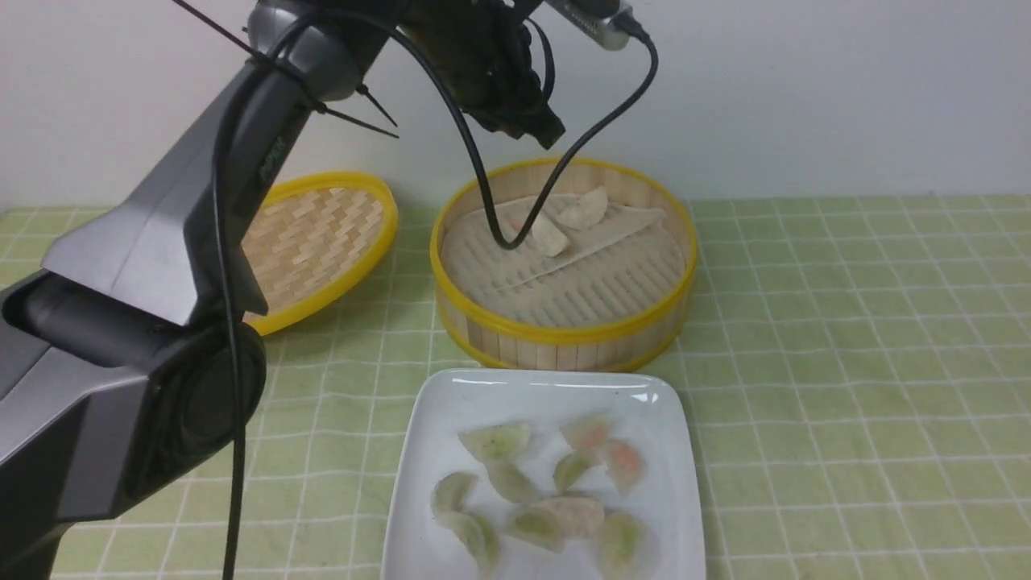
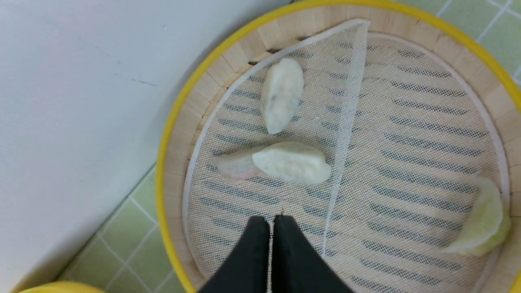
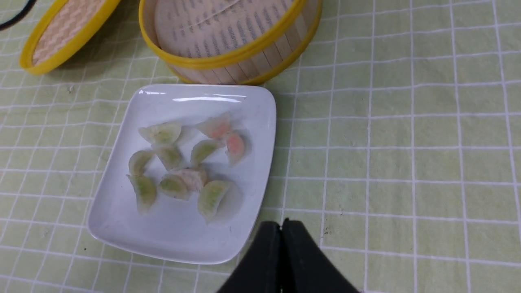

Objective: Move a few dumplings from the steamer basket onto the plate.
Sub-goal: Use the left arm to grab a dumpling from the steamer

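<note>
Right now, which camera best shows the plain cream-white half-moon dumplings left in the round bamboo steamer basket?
Left wrist view: both cream-white dumplings lie large and unobstructed. The front view shows them small, a black cable crossing one. The right wrist view crops the basket, hiding them.

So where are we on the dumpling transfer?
Done: the plate already carries a cluster of tinted dumplings, mostly green and pink.
In hand: nothing visible. The left gripper is shut over the steamer basket, and the right gripper is shut beside the plate.
Left: two white dumplings, plus a pink one and a green one, lie in the basket.
</note>
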`<act>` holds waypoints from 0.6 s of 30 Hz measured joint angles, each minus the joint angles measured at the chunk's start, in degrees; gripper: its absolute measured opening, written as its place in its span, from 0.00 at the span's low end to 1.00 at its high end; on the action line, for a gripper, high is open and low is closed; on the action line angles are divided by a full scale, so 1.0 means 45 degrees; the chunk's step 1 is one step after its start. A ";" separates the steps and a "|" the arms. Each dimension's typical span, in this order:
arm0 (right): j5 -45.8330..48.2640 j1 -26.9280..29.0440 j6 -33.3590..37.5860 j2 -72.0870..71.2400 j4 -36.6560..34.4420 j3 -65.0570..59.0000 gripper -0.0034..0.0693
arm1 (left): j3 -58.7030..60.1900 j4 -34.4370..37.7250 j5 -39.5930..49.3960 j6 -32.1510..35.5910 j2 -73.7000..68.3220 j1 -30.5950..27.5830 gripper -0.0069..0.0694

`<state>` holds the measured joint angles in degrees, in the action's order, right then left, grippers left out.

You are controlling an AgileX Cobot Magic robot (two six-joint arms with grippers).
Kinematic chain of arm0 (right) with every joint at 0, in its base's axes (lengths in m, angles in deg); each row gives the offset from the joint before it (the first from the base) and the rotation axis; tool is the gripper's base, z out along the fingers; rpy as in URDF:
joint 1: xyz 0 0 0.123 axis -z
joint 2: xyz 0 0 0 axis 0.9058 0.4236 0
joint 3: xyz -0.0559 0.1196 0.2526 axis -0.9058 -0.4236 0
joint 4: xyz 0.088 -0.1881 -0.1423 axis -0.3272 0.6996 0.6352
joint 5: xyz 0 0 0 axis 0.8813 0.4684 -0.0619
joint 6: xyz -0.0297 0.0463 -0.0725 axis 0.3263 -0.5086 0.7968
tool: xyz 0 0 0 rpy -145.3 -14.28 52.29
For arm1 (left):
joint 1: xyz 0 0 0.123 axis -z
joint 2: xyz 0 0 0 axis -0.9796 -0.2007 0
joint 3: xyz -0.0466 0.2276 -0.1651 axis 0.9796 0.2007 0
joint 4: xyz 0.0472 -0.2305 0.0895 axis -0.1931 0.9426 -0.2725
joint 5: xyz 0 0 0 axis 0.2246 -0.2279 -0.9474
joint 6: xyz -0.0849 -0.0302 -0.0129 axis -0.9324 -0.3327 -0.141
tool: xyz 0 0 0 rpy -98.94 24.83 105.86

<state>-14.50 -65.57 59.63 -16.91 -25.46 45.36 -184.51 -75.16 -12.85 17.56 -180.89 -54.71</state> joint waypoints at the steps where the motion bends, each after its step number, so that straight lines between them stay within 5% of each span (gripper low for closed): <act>1: 0.0000 0.0000 0.0011 0.0000 -0.0011 0.0000 0.03 | 0.0000 -0.0032 0.0012 -0.0097 -0.0081 -0.0075 0.08; 9: 0.0000 0.0000 0.0011 -0.0128 -0.0011 0.0000 0.03 | 0.0012 0.0679 -0.1995 -0.0495 -0.1453 -0.1210 0.13; 14: 0.0011 0.0000 -0.0002 -0.0162 -0.0011 0.0000 0.03 | 0.0012 0.1900 -0.2909 0.1467 -0.2181 -0.1326 0.26; 18: 0.0011 0.0000 -0.0094 -0.0162 -0.0011 0.0000 0.03 | 0.0012 0.2645 -0.3308 0.3757 -0.3034 -0.1274 0.49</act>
<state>-14.45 -65.57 59.21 -17.64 -25.51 45.36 -184.46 -63.26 -27.74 34.47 -194.54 -60.44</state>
